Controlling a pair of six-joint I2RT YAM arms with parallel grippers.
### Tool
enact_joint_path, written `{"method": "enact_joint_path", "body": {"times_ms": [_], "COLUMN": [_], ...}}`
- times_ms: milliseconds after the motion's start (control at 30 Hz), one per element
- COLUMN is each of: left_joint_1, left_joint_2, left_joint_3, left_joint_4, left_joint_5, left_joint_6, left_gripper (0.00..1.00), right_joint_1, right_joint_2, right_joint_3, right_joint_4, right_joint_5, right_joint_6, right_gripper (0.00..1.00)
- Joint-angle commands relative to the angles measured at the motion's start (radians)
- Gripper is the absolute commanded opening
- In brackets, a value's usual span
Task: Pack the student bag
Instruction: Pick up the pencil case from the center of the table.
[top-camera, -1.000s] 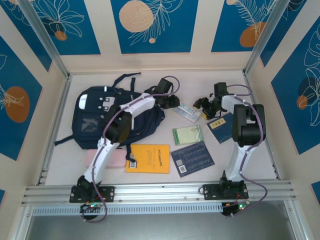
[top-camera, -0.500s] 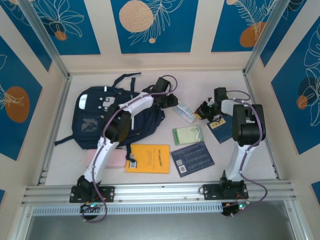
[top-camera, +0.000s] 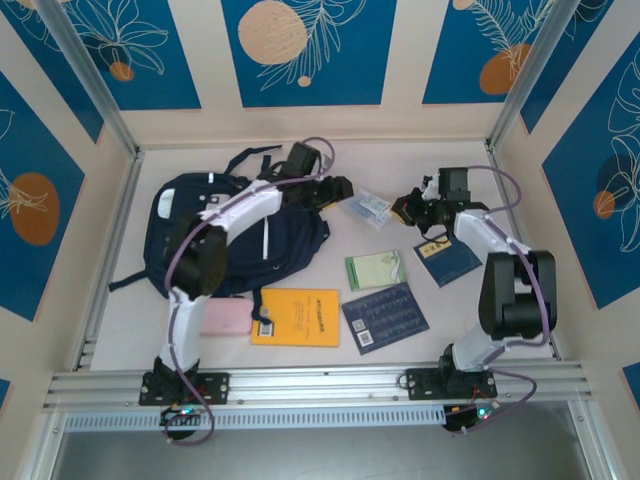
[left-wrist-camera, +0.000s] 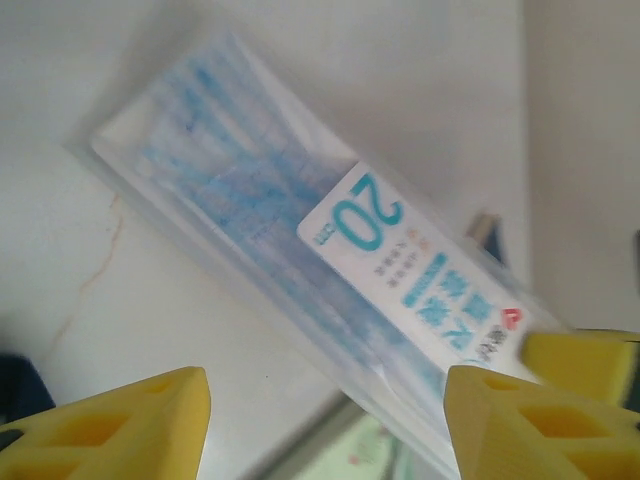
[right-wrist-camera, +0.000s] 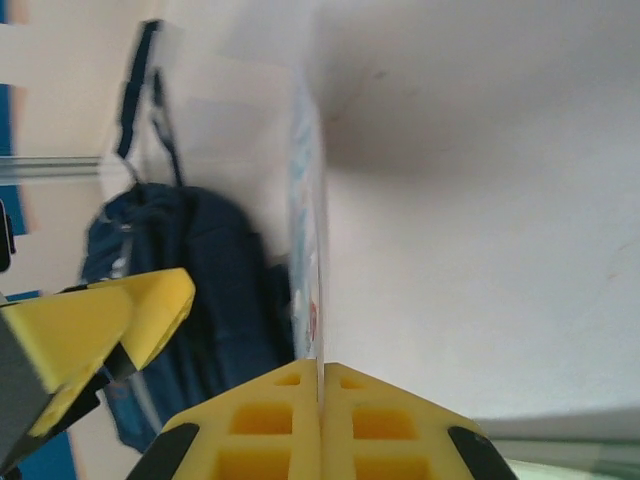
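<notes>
The student bag (top-camera: 200, 235), dark navy, lies flat at the back left, and my left arm reaches over it. A clear ruler packet (top-camera: 368, 207) with a blue "20 cm" label lies right of the bag between both grippers. My left gripper (top-camera: 340, 190) is open at the packet's left end. In the left wrist view its yellow fingers (left-wrist-camera: 120, 425) stand wide apart with the packet (left-wrist-camera: 300, 240) just ahead of them. My right gripper (top-camera: 408, 209) is shut on the packet's right end. The right wrist view shows the pads (right-wrist-camera: 320, 385) pinching the thin packet (right-wrist-camera: 307, 250), with the bag (right-wrist-camera: 215, 290) behind.
In front lie a green notepad (top-camera: 374, 270), a navy notebook (top-camera: 447, 257), a dark blue booklet (top-camera: 385, 317), an orange book (top-camera: 296, 317) and a pink case (top-camera: 228, 318). Panel walls enclose the back and both sides.
The right gripper closed on the packet's end and lifted it toward the back. The left gripper opened, and its arm rose over the bag.
</notes>
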Motion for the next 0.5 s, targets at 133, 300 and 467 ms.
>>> {"method": "enact_joint_path", "body": {"times_ms": [133, 300, 467], "left_joint_1": [0.034, 0.027, 0.001], "left_joint_2": [-0.278, -0.375, -0.408], "left_joint_3": [-0.331, -0.575, -0.668], "left_joint_4": [0.275, 0.536, 0.672], "left_joint_5": [0.06, 0.053, 0.03], "left_joint_6": [-0.23, -0.481, -0.607], "left_gripper": [0.68, 0.76, 0.78], "right_joint_1": [0.01, 0.018, 0.047], "right_joint_2": [-0.226, -0.324, -0.408], "right_joint_3": [-0.14, -0.234, -0.293], "right_joint_4": [0.193, 0.344, 0.474], "right_joint_5": [-0.139, -0.191, -0.197], "right_joint_6": [0.164, 0.323, 0.451], "right_gripper": [0.0, 0.0, 0.0]}}
